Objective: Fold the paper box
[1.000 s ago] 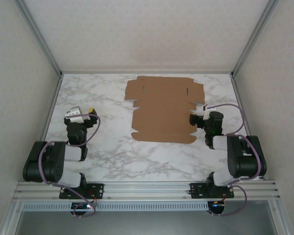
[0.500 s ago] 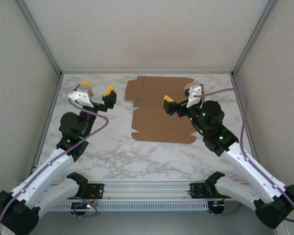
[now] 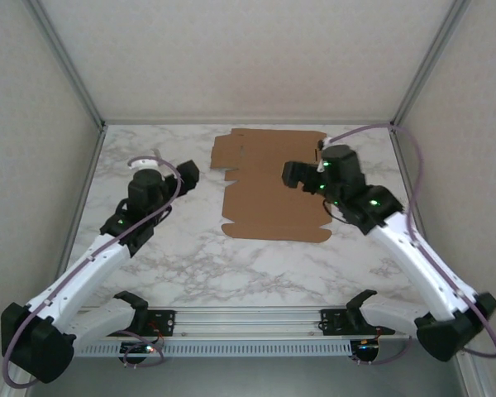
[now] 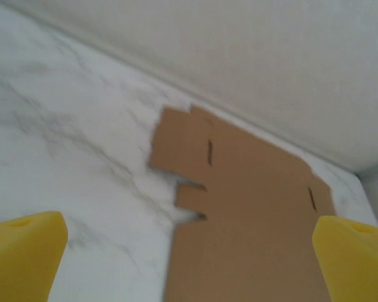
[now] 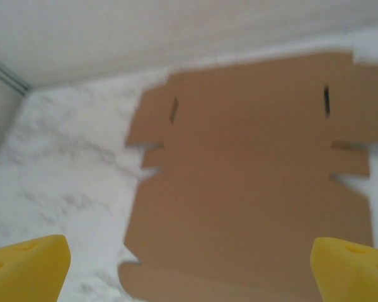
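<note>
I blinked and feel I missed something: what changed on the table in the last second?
Both arms unfolded from their tucked pose and reached forward: the left arm to the left of the paper box, the right arm over its right side. The left fingers and right fingers stayed wide open, holding nothing. The paper box lay flat and unmoved.

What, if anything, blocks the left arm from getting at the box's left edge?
Probably nothing, so likely yes. The left arm points toward the box with jaws open, and just bare table lies between them. The right arm is over the box's other side.
</note>
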`<state>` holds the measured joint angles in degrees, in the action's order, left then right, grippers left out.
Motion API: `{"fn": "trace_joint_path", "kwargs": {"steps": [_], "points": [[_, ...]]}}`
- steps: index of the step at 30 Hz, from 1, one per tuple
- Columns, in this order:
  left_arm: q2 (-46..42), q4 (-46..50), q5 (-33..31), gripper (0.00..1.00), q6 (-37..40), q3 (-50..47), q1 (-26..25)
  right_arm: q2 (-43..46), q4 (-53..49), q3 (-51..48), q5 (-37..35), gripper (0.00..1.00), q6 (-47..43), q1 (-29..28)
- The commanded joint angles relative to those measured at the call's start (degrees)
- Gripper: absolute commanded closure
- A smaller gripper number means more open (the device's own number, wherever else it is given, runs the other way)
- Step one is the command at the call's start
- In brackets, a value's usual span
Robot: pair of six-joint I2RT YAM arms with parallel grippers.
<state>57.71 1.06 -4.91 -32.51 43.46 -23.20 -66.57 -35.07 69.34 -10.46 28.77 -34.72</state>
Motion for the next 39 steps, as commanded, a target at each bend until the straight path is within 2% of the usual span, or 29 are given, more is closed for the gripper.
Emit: {"fn": "trace_joint_path", "kwargs": {"steps": [1, 6, 8, 10, 12, 16, 20, 22, 27, 30, 37, 39], "points": [[0.9, -7.6, 11.9, 0.00, -7.0, -4.2, -1.6, -7.3, -2.3, -2.4, 4.1, 0.02, 2.3, -0.8], [3.6, -7.6, 17.8, 0.00, -9.5, -4.7, -3.0, -21.9, -2.3, 1.5, 8.8, 0.28, -2.7, -1.2], [2.9, -4.2, 16.4, 0.00, -8.4, -3.1, -3.2, -27.5, -3.8, 4.7, 8.7, 0.46, -3.2, -1.4], [1.4, 0.3, 12.6, 0.00, -6.0, -1.1, -3.3, -32.5, -5.2, 7.4, 7.4, 0.56, -3.7, -1.6], [0.4, 3.8, 9.2, 0.00, -4.7, 0.2, -3.0, -37.0, -6.8, 10.2, 6.5, 0.56, -4.1, -1.7], [0.6, 4.7, 12.2, 0.00, -5.7, -0.6, -1.9, -43.8, -8.3, 13.4, 7.5, 0.55, -4.6, -1.6], [0.1, 4.8, 11.2, 0.00, -6.4, -1.8, -1.2, -46.0, -7.9, 12.4, 9.8, 0.59, -4.9, -2.2], [-0.1, 4.8, 11.2, 0.00, -6.3, -1.9, -0.3, -46.1, -7.8, 10.5, 10.6, 0.67, -5.5, -2.5], [1.4, 3.1, 15.4, 0.00, -8.1, -2.3, 4.0, -43.2, -6.1, 2.1, 13.5, 0.69, -5.3, -3.2], [3.8, 1.9, 15.8, 0.00, -8.9, -2.2, 4.7, -40.8, -4.8, -3.1, 14.9, 0.69, -5.4, -4.0], [11.7, -0.4, 17.8, 0.00, -9.6, 0.0, 4.5, -33.9, -4.4, -8.5, 20.8, 0.85, -7.4, -6.6], [14.5, -1.6, 18.7, 0.00, -9.7, 1.4, 4.2, -30.8, -5.7, -7.3, 19.5, 0.90, -8.3, -6.3]]}}
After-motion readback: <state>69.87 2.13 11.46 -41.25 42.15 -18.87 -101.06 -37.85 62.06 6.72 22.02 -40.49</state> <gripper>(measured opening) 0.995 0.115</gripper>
